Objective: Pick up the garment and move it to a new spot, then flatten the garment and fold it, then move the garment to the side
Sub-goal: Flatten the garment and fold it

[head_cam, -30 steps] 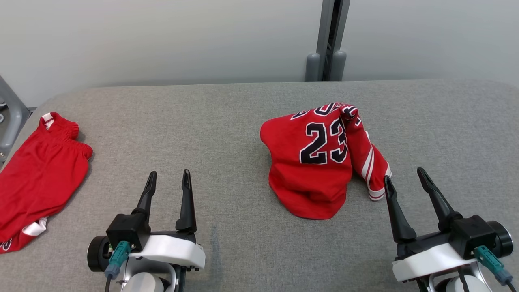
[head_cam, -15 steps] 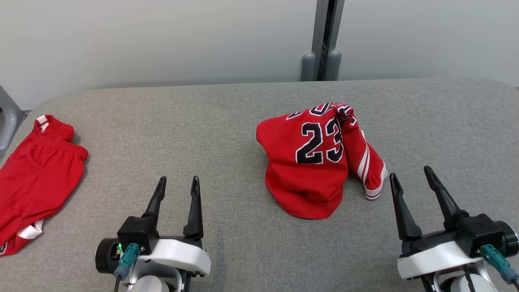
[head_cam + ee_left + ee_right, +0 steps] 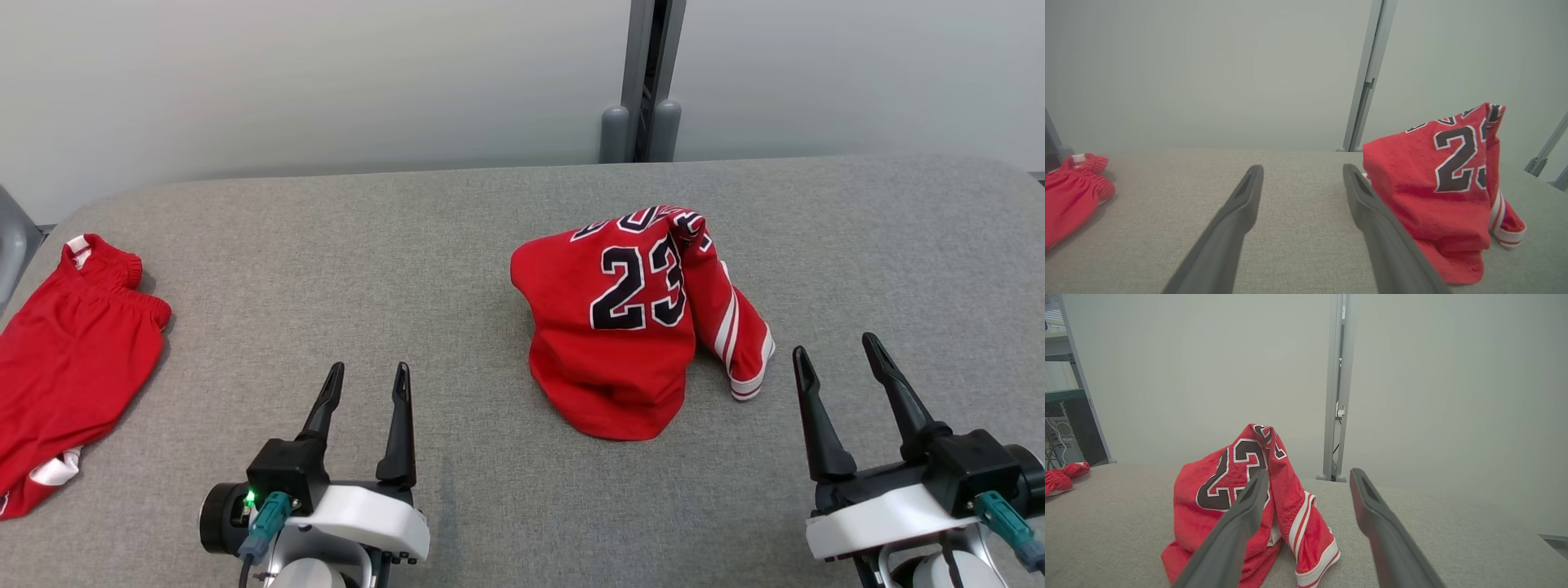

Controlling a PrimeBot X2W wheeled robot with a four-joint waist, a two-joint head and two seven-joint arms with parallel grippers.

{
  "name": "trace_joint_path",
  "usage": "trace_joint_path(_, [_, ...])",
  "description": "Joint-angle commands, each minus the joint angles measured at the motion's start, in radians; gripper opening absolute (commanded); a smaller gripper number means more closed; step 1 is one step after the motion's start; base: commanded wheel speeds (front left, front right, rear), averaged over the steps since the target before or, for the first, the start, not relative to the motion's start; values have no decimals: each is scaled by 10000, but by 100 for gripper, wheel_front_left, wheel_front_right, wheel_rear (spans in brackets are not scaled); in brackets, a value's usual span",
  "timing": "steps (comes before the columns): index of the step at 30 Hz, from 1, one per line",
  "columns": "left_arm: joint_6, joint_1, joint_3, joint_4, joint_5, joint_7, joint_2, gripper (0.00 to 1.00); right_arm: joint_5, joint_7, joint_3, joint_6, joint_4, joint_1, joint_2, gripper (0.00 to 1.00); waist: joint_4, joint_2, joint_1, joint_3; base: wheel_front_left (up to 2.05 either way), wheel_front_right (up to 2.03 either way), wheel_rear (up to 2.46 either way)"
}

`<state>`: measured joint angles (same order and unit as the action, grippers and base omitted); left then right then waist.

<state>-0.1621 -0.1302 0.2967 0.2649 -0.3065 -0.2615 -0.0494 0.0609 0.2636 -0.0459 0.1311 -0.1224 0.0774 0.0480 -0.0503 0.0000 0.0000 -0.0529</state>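
Red jersey [image 3: 620,327] heaped right of centre on the grey counter [image 3: 367,237], well back from every edge. Red shorts [image 3: 65,367] at the left edge, wide open counter between. Left gripper [image 3: 367,369] and right gripper [image 3: 834,345] near the front edge, fingers spread and empty, the right near the jersey's striped hem.

A lab-like test room: bare pale wall [image 3: 326,82], grey fabric-covered table [image 3: 408,245], metal upright [image 3: 649,73], cabled rack [image 3: 1063,428]

Red jersey [image 3: 629,327] numbered 23, crumpled in upright heap, mid-table
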Motion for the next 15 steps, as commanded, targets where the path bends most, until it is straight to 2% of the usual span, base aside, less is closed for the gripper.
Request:
trace_joint_path(1, [10, -104, -7, -4, 1, -46, -27, 100, -27, 25, 17, -7, -9, 67, 47, 100, 5, 0, 0, -7, 0, 0, 0])
trace_joint_path(10, [-59, -205, 90, -73, -77, -45, -27, 100, 37, 25, 110, -7, 83, 70, 47, 100, -19, 0, 0, -234, 0, 0, 0])
trace_joint_path(15, [-55, -347, 175, -110, -27, -45, -28, 100, 83, -139, 327, -7, -316, 277, 47, 100, -122, 0, 0, -645, 0, 0, 0])
